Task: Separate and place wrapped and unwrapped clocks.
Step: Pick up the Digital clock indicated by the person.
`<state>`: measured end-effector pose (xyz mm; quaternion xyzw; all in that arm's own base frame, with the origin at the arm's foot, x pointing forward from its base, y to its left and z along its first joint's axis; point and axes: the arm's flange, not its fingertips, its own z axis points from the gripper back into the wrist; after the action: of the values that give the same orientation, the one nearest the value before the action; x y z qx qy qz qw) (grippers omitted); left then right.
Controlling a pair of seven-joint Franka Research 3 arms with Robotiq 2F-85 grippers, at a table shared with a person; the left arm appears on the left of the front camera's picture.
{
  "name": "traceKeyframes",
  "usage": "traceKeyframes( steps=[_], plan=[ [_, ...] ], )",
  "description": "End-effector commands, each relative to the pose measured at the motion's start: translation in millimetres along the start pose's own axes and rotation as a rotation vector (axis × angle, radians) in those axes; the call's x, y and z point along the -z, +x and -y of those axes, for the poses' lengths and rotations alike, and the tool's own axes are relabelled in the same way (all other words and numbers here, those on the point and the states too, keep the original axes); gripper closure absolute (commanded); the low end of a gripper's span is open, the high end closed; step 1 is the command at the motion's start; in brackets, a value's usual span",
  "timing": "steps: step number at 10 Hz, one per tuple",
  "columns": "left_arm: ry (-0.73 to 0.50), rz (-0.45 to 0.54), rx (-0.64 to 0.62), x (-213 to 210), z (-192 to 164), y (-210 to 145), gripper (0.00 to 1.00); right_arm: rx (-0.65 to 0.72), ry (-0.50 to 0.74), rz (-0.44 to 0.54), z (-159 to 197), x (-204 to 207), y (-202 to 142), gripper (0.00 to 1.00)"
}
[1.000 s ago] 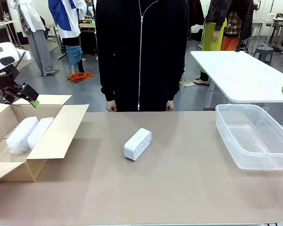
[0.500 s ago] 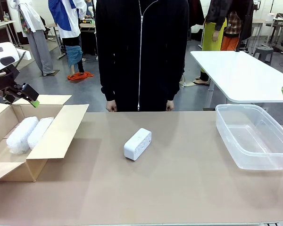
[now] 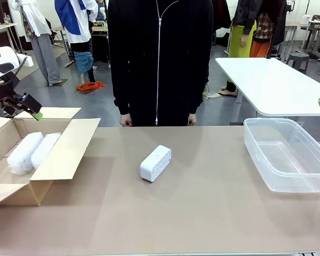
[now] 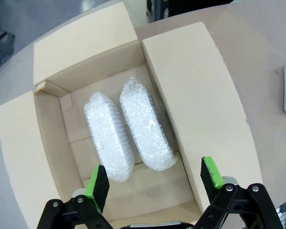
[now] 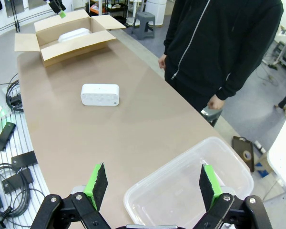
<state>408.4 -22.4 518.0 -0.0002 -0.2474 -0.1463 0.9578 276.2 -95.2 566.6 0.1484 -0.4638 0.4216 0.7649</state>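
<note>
Two wrapped clocks (image 4: 109,150) (image 4: 145,129), oblong bundles in whitish bubble wrap, lie side by side inside the open cardboard box (image 4: 195,105). My left gripper (image 4: 155,177) hangs open above them, holding nothing. From the front, the wrapped clocks (image 3: 24,153) lie at the far left under the left gripper (image 3: 29,109). The unwrapped clock (image 3: 156,162), bare white plastic, rests on the table's middle, also in the right wrist view (image 5: 100,94). My right gripper (image 5: 152,185) is open and empty above the clear plastic bin (image 5: 229,162).
The clear plastic bin (image 3: 309,184) stands at the table's right, with nothing in it. The box's flaps (image 3: 66,149) spread out on all sides. A person in a black jacket (image 3: 160,58) stands at the far edge, hands down. Cables (image 5: 9,138) lie beside the table.
The left arm has shifted very slightly above the box. Nothing else has moved.
</note>
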Motion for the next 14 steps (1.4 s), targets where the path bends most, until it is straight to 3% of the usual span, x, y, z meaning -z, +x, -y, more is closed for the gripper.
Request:
traceKeyframes(
  steps=[1,4,7,9,11,14],
  plan=[
    [-0.035,0.02,0.155,-29,-14,-15,0.0,-0.008,0.019,0.025,1,2,0,0.0],
    [-0.121,-0.021,0.462,-59,-43,-35,0.0,-0.008,0.019,0.025,1,2,0,0.0],
    [-0.199,-0.012,0.667,-91,-104,-51,0.0,-0.008,0.019,0.025,1,2,0,0.0],
    [-0.192,0.028,0.736,-112,-136,-59,0.0,-0.008,0.019,0.025,1,2,0,0.0],
    [-0.202,0.127,0.759,-120,-163,-57,0.0,-0.008,0.019,0.025,1,2,0,0.0],
    [-0.334,0.355,0.858,-113,-199,-47,0.0,-0.008,0.019,0.025,1,2,0,0.0]
  ],
)
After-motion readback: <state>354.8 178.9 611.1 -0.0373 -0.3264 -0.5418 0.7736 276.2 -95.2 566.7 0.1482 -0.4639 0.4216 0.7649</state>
